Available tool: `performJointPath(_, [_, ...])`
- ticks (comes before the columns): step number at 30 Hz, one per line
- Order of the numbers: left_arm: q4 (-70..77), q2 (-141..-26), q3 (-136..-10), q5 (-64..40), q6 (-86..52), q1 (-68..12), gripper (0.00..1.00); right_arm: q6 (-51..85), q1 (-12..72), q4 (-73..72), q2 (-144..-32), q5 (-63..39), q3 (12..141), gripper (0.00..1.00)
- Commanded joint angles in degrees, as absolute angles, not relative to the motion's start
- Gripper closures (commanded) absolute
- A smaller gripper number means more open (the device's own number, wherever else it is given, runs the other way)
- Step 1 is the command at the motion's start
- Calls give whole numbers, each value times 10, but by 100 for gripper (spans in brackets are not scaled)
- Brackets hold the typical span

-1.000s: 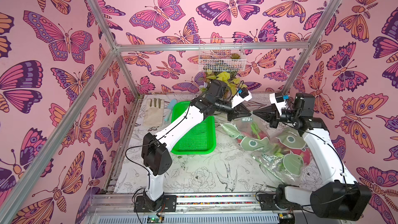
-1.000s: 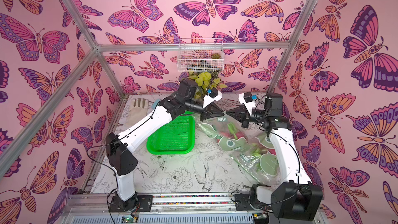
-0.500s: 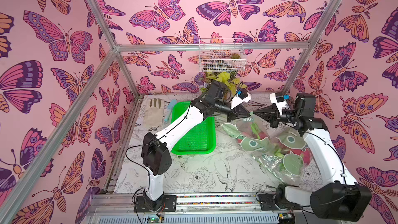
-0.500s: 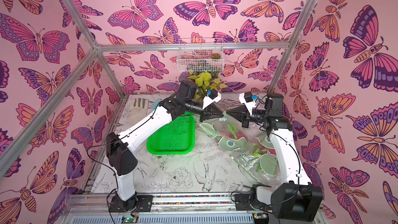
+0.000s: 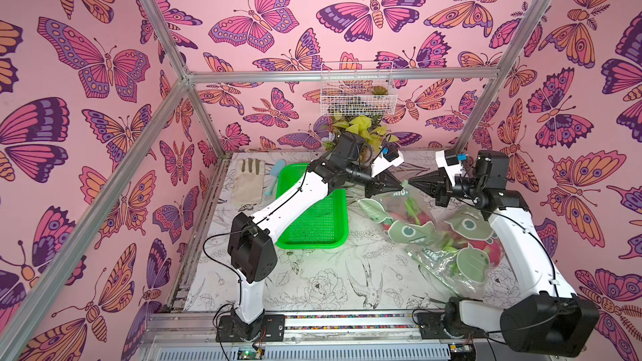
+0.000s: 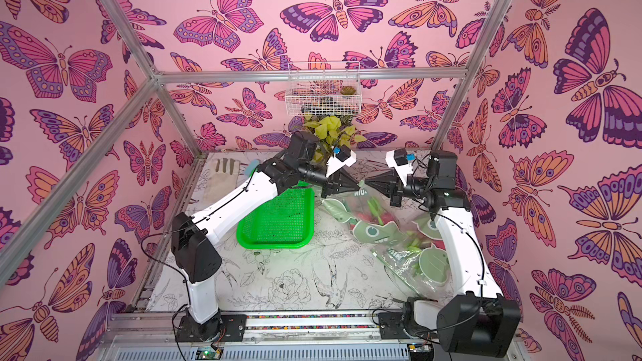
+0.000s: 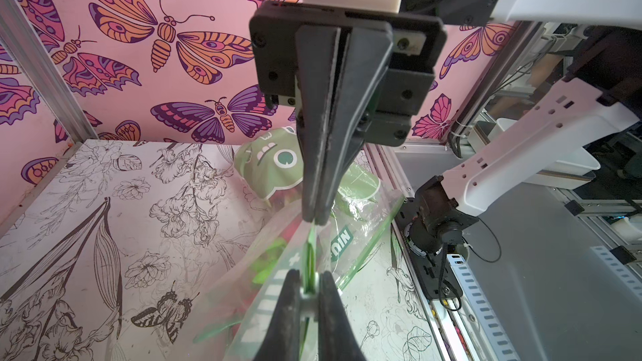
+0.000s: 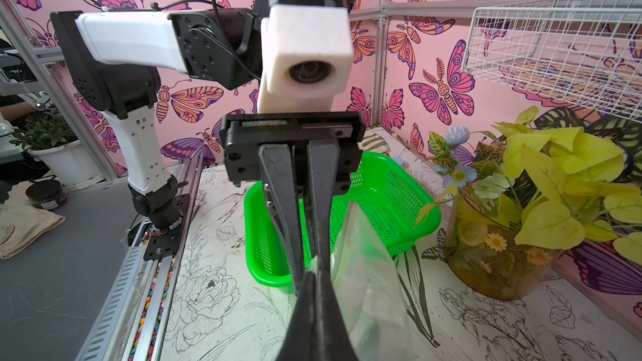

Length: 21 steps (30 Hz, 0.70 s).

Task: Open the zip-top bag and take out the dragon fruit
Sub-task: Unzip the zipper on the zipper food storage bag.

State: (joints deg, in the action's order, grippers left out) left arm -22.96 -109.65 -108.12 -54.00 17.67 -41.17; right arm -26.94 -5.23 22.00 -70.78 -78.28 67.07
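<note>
Pinching zip-top bag [image 5: 399, 200], end effectors [image 5: 398, 185] [image 5: 414, 182] sit above dragon fruit [image 5: 418, 218].

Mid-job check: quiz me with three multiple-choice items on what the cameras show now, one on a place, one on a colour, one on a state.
1. The mesh tray lies:
A) on the left arm's side of the zip-top bag
B) under the bag
C) hung on the back wall

2. The tray is:
A) blue
B) green
C) white

3. The dragon fruit is:
A) in the tray
B) loose beside the bag
C) inside the bag

Answers:
1 A: both top views show it beside the bag, toward the left arm.
2 B: it is bright green in both top views and the right wrist view.
3 C: red fruit shows through the bag's clear film.
</note>
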Motion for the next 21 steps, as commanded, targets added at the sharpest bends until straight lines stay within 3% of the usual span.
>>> performJointPath(1, [-295, -1082, -1094, -519, 171, -391, 100, -282, -63, 208, -703, -813, 684, 88])
performJointPath(2, [-297, -1081, -1098, -517, 168, -391, 100, -276, -59, 209, -705, -809, 687, 83])
performJointPath(4, [-321, -1083, -1114, -508, 173, -391, 100, -266, -54, 222, -717, -808, 701, 63])
performJointPath(8, [-360, -1085, -1129, -489, 193, -390, 100, -304, -44, 298, -732, -799, 724, 49])
performJointPath(12, [-419, -1097, -1169, -477, 215, -391, 100, -399, -19, 429, -744, -743, 766, 43])
performJointPath(16, [-457, -1105, -1197, -481, 243, -391, 100, -550, 15, 651, -804, -695, 879, 39])
performJointPath(21, [-488, -1117, -1216, -490, 271, -391, 100, -606, 34, 771, -855, -663, 959, 36])
